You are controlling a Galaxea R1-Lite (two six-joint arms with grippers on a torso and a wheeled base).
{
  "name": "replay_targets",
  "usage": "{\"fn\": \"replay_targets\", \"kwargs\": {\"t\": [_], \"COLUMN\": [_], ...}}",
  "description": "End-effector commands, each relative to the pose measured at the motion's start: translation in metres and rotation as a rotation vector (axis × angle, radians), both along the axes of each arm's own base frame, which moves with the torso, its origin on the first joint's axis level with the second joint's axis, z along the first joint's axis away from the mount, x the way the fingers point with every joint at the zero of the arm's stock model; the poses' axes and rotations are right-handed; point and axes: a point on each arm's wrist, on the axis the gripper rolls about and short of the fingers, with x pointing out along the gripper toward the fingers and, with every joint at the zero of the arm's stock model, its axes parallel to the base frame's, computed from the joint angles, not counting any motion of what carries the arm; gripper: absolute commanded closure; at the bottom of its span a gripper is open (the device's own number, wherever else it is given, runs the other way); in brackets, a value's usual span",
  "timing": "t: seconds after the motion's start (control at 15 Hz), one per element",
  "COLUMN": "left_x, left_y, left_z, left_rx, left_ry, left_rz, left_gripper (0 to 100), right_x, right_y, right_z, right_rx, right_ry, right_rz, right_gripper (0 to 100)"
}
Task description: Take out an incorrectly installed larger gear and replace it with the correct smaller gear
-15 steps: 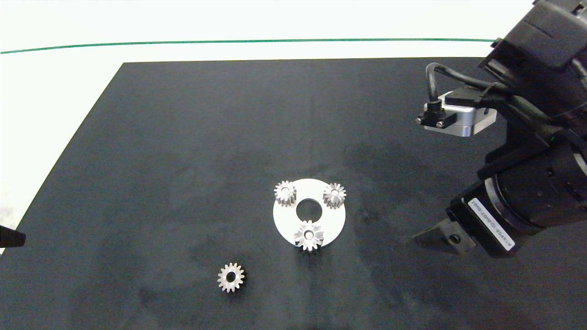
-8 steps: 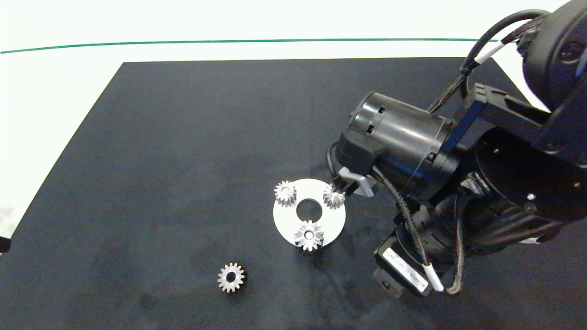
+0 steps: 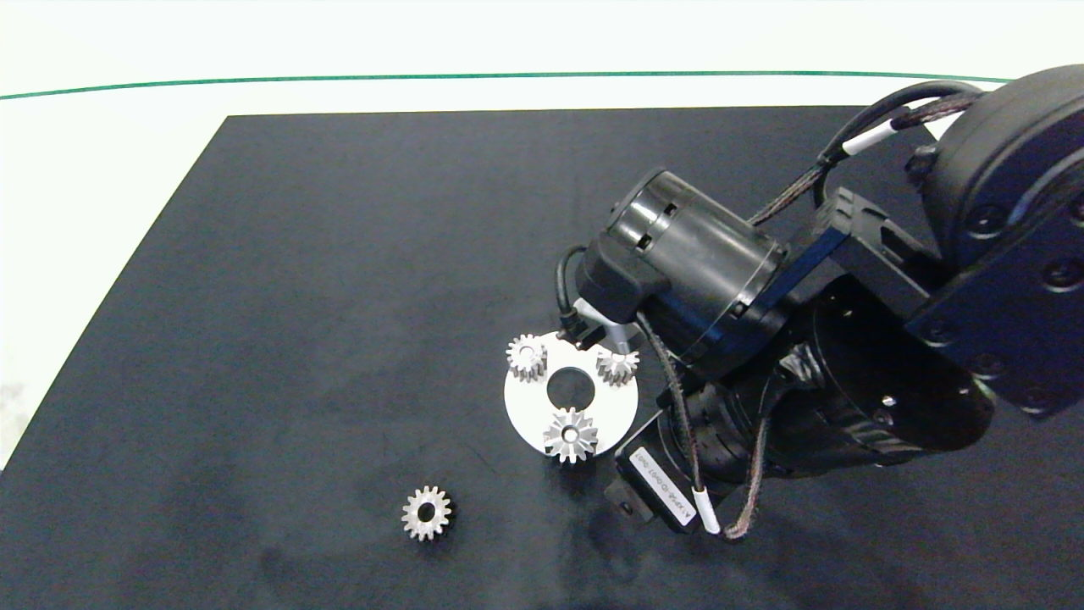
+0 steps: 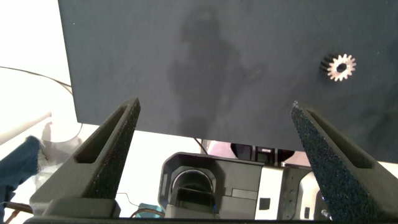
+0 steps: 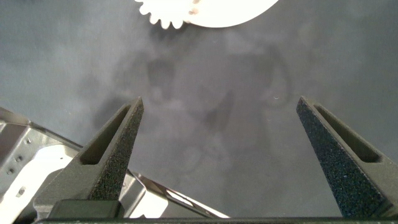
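A white disc [image 3: 542,415] lies mid-table and carries three gears. The larger gear [image 3: 570,435], with long pointed teeth, sits on its near edge. Two small blunt-toothed gears [image 3: 527,356] [image 3: 618,366] sit at the far left and far right of the disc. The loose smaller gear [image 3: 426,512] lies flat on the mat, to the near left of the disc. It also shows in the left wrist view as the smaller gear [image 4: 341,66], far from my open, empty left gripper [image 4: 215,104]. My right gripper [image 5: 219,102] is open over bare mat. The disc's rim [image 5: 217,14] and some gear teeth [image 5: 160,18] lie just beyond its fingers.
The black mat [image 3: 296,296] covers the table, with white floor and a green line [image 3: 339,80] beyond its far edge. The bulky right arm [image 3: 762,339] hangs over the mat's right half and overlaps the disc's right rim. The left arm is out of the head view.
The right arm has swung in from the right edge toward the disc and now overlaps its right side. The dark tip at the left edge has left the head view. The gears have not moved.
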Motion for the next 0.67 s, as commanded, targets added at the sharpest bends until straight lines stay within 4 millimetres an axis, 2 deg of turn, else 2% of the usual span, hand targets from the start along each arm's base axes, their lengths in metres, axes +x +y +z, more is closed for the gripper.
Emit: {"fn": "replay_targets", "kwargs": {"t": [0.07, 0.33, 0.67], "left_x": [-0.001, -0.001, -0.001], "left_y": [0.0, 0.0, 0.0], "left_z": [0.0, -0.001, -0.002], "left_rx": [0.0, 0.0, 0.001], "left_ry": [0.005, 0.007, 0.014], "left_rz": [0.002, 0.002, -0.008], "left_gripper": [0, 0, 0], "right_x": [0.009, 0.015, 0.028], "right_y": [0.014, 0.017, 0.032], "right_z": [-0.012, -0.014, -0.031], "right_rx": [-0.023, -0.013, -0.026], "right_ry": [0.015, 0.013, -0.001], "right_rz": [0.017, 0.008, 0.039], "right_gripper": [0, 0, 0]}}
